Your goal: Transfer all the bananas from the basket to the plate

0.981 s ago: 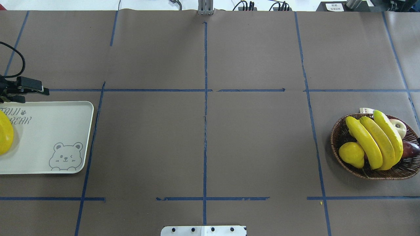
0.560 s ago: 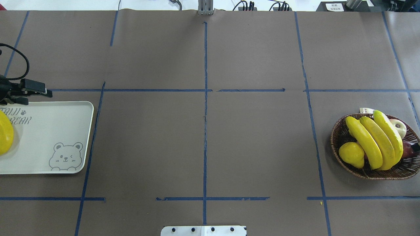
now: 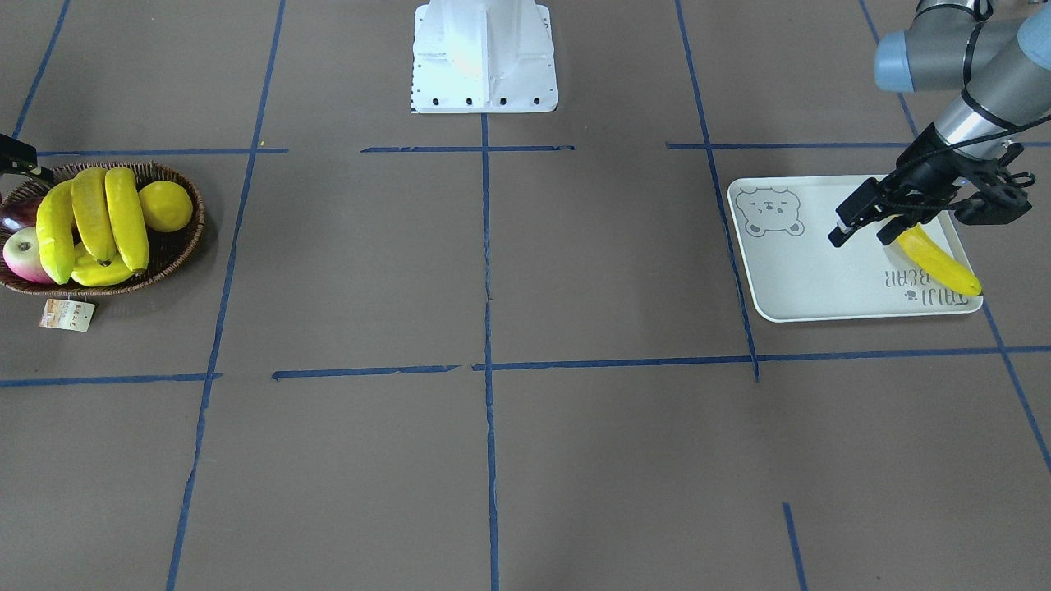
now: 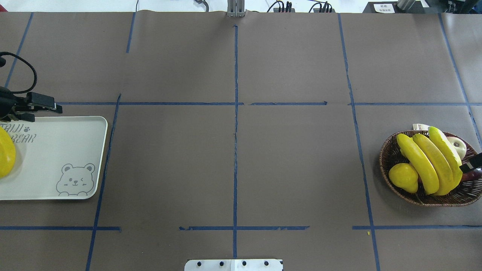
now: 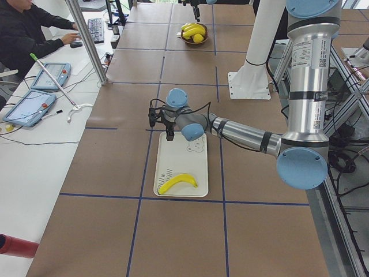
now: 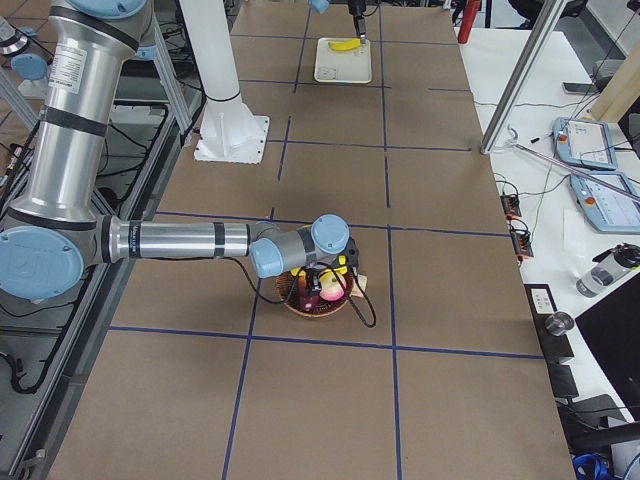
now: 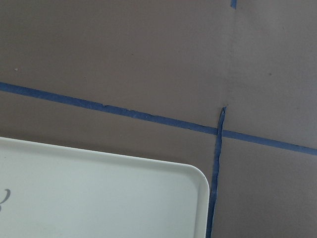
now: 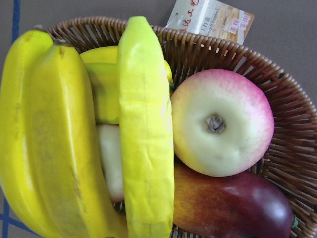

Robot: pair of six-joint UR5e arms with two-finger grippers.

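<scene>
Left gripper: fingers spread with nothing between them, hanging above the tray's long edge on the operators' side.
Plate: a pale grey-white rectangular tray with a bear drawing, below that gripper. The left wrist view catches only one rounded corner.
Banana on plate: one glossy yellow curved banana at the tray's lettered end. The exterior left view shows it apart from the gripper, and the overhead crops it to a yellow end.
Right gripper: only a dark tip at the overhead's edge; it is spread.
Basket: an oval dark-brown wicker basket under that tip, well apart from the plate.
Bananas in basket: three long yellow bananas side by side.
Right wrist view: a pink-flushed pale apple touches a dark purple-red fruit.
Lemon: a round yellow lemon beyond the bananas, away from the right gripper.
</scene>
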